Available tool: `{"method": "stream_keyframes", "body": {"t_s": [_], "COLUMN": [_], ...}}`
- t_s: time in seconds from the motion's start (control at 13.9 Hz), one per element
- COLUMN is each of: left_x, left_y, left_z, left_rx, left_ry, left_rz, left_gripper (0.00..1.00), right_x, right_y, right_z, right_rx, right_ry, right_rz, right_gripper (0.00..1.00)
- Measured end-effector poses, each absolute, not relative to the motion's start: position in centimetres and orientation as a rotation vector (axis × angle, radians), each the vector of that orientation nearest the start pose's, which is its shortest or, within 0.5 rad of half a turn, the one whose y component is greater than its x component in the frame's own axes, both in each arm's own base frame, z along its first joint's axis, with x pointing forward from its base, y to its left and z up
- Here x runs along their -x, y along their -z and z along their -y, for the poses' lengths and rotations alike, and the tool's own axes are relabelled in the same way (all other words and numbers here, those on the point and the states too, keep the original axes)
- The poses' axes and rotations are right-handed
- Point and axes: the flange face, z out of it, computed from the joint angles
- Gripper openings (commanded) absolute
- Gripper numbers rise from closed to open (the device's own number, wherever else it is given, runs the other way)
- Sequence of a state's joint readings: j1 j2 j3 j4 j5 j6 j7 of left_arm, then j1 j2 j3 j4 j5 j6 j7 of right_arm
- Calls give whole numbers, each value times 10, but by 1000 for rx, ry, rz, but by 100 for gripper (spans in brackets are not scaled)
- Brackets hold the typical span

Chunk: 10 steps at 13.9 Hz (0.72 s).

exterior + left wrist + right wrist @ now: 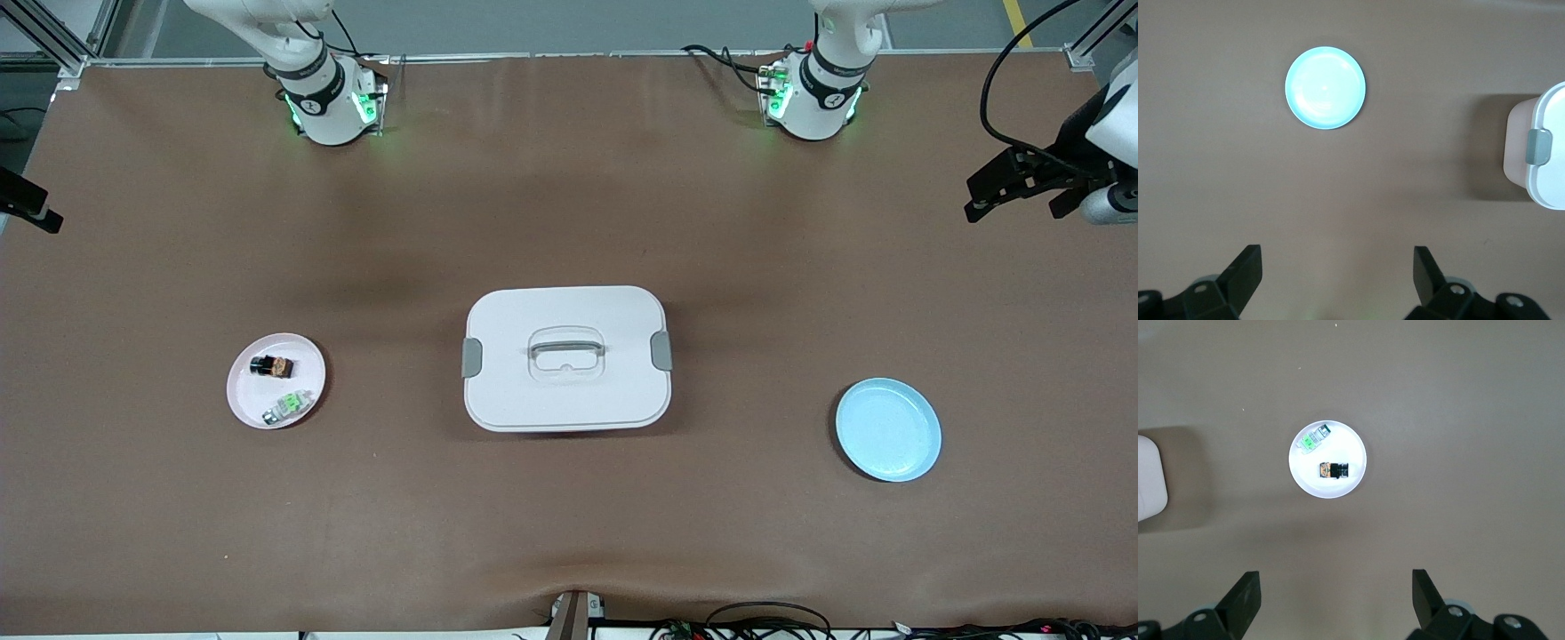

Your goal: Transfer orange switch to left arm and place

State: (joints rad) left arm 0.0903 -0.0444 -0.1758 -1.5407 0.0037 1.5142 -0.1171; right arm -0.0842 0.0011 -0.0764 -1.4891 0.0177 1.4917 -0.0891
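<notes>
Sitting untouched on the pink plate (238, 391) toward the right arm's end of the table from the box (566, 391), beside a green-and-white part (291, 405): the orange switch (272, 365); nothing yet lifted or passed; blue plate (887, 430) bare toward the left arm's end from the box; right gripper (1336, 600) high over that pink plate, spread wide, empty; left gripper (1338, 277) likewise wide and empty above the blue plate

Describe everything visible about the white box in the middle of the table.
The box is a large white rounded-rectangular container of plastic look, with its lid shut. A grey latch sits on each short side, and a grey handle lies flat in a recess at the lid's centre. It rests flat on the brown table, between the pink plate and the blue plate, touching neither. No claw is near it.
</notes>
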Motion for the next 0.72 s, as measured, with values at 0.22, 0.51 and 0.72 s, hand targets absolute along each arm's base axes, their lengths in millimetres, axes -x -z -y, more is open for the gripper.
{"method": "stream_keyframes", "body": {"t_s": [0.22,0.51,0.72], "left_x": [-533,-533,-533], "left_y": [-657,-655,-654], "left_z": [48,48,47], "left_rx": [3131,3131,3131], "left_ry": [20,15,9], "left_rz": [50,50,51], "left_gripper": [100,100,100], "right_x": [-551,-574,-592], "right_y": [-632,-594,-563], "right_z": [87,90,92], "right_rx": [3119,3118,3118], "right_ry": [-63,-118,-150], "right_rz": [-111,-116,-116], "right_gripper": [100,100,100]}}
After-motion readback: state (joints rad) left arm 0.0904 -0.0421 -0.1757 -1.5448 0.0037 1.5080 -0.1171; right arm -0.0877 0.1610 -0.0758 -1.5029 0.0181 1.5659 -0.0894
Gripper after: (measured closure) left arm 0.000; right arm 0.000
